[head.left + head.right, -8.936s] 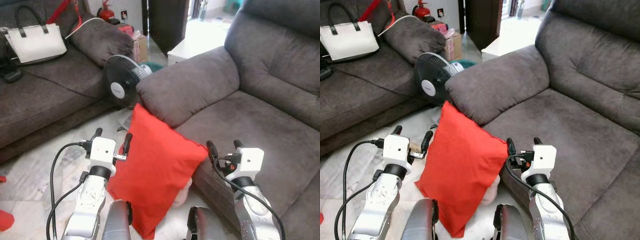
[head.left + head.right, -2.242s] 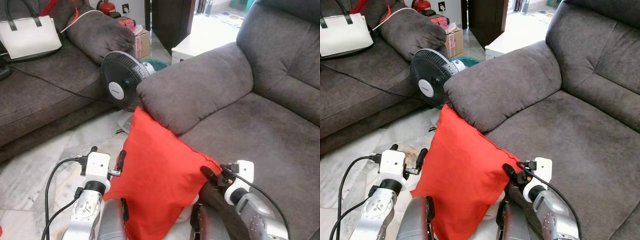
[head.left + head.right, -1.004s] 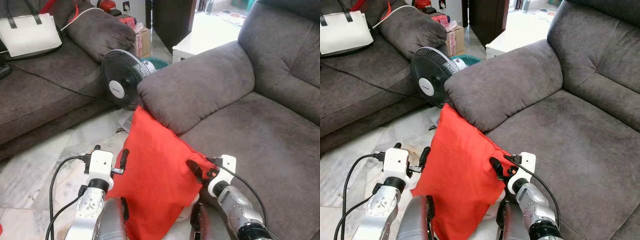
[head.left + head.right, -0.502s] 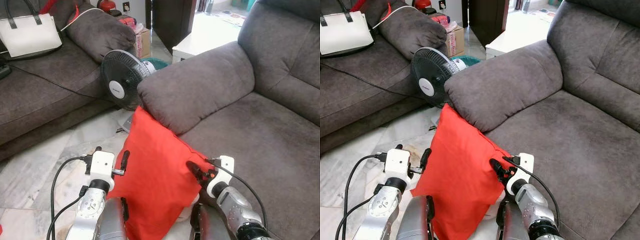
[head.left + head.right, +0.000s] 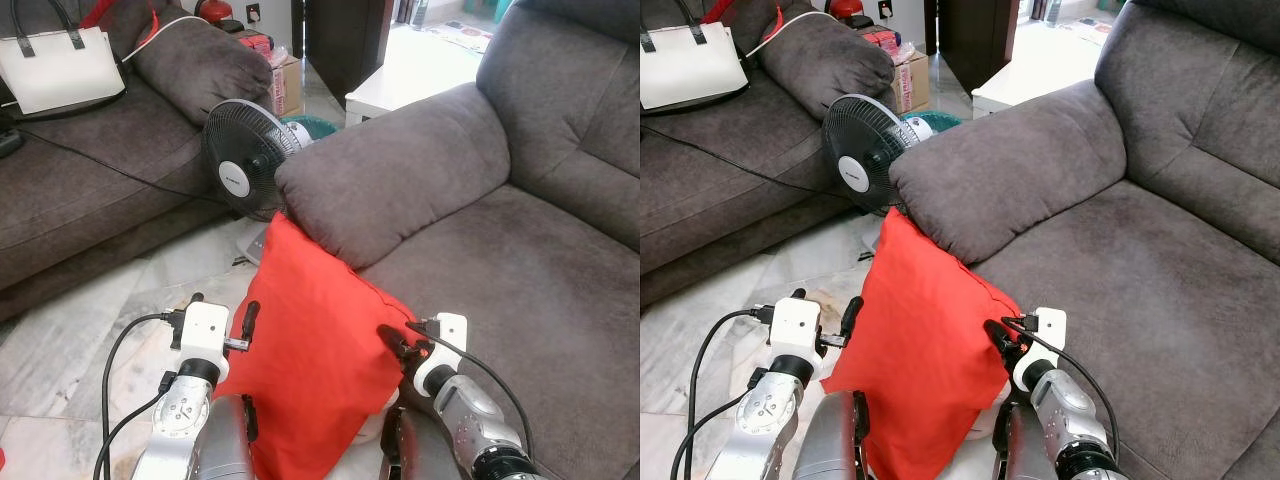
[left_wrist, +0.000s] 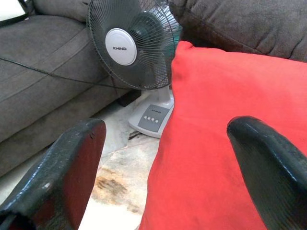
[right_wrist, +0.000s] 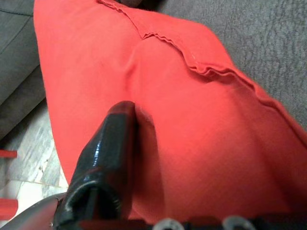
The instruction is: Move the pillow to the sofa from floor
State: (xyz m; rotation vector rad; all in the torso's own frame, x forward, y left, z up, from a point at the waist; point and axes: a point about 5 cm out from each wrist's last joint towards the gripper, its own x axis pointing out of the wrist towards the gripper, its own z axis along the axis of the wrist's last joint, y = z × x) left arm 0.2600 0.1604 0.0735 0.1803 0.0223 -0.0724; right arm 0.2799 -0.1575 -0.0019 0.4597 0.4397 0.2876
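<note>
- While the red pillow (image 5: 315, 365) leans on the sofa (image 5: 520, 260) front, standing on the floor, right gripper (image 5: 392, 343) pinches its corner fabric
- Left gripper (image 5: 222, 312) gapes beside its edge
- Thin pinch could slip, dropping it onto the floor

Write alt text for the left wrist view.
A red pillow stands on the pale stone floor, framed by the left gripper's two open black fingers. Behind it stands a fan, a grey sofa beyond.
</note>
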